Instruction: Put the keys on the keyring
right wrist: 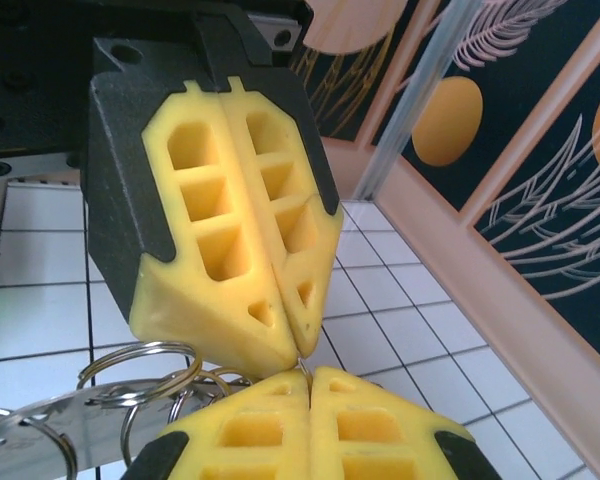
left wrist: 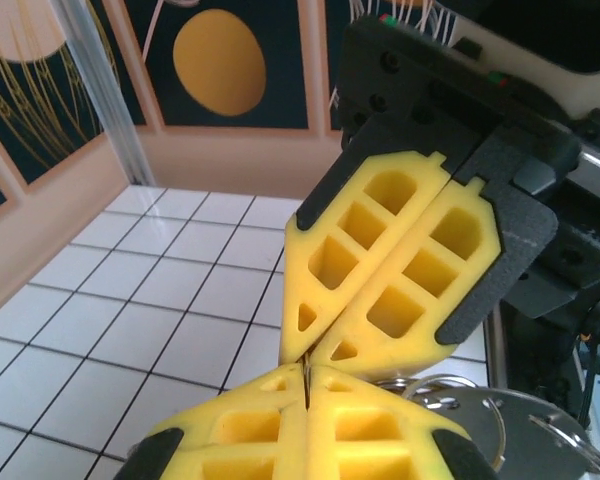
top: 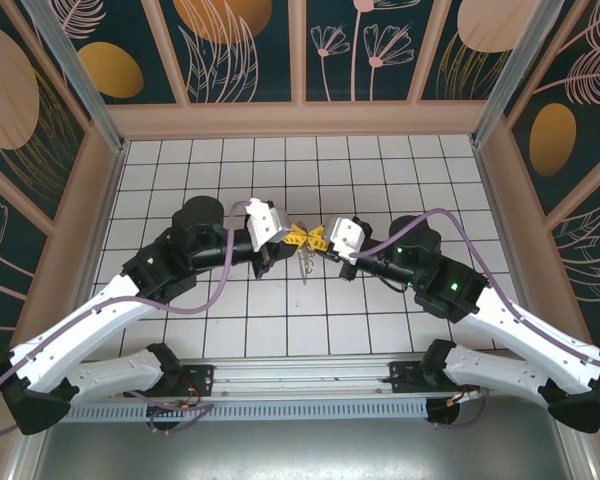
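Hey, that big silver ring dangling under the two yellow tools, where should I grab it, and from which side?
Take the big silver ring by its outer arc, probably from the near side below. The left tool and right tool meet shut, tip to tip, above it, and the flat key blade crowds its lower edge.

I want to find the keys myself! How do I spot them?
Look at the middle of the white tiled table, where the left gripper and right gripper press their yellow tips together. Just toward the arms' bases from there is the bunch of keys. It's thin, shiny and silver, while its neighbours are chunky yellow and black.
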Available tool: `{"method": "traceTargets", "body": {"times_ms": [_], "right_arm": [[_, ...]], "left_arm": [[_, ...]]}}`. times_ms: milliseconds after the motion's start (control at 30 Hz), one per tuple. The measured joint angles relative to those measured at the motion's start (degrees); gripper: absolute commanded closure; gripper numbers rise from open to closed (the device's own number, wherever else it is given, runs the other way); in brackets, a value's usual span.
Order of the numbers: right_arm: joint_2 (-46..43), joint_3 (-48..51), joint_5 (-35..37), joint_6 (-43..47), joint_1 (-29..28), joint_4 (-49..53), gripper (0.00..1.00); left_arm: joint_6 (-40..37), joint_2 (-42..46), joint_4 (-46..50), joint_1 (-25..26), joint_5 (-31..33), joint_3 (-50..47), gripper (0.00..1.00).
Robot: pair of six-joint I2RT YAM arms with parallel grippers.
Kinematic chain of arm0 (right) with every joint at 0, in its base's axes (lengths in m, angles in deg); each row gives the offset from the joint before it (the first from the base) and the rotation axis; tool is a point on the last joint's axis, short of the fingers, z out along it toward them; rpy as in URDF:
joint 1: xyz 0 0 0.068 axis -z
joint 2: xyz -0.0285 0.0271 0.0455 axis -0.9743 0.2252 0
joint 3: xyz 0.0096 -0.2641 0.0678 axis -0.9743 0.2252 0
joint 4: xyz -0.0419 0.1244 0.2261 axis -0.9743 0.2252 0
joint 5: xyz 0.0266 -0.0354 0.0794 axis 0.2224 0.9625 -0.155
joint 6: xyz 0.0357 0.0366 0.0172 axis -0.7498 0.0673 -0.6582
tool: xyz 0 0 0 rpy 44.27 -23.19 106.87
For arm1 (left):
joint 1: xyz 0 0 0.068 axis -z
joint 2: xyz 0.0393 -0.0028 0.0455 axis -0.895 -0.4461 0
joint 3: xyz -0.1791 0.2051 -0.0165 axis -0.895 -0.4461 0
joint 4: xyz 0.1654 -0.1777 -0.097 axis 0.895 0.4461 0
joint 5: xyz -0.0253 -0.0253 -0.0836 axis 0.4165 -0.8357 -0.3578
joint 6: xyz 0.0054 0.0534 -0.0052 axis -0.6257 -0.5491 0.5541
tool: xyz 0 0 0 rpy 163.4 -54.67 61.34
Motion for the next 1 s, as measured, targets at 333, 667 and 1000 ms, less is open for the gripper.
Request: {"method": "traceTargets", "body": {"times_ms": [333, 667, 1000], "right_arm": [[2.69, -0.39, 4.15, 1.27, 0.55, 5.49, 1.00], [2.58, -0.39, 4.31, 1.33, 0.52, 6.01, 0.74], [-3.56, 1.92, 0.63, -1.11, -0.33, 2.19, 0.73]], "left_arm": [[-2.60, -6.21, 7.30, 0.11, 3.93, 3.58, 0.98], [-3.26, -5.77, 6.51, 0.09, 2.36, 2.89, 1.00], [-3.08, -2.19, 0.63, 0.11, 1.46, 0.22, 1.00]]}}
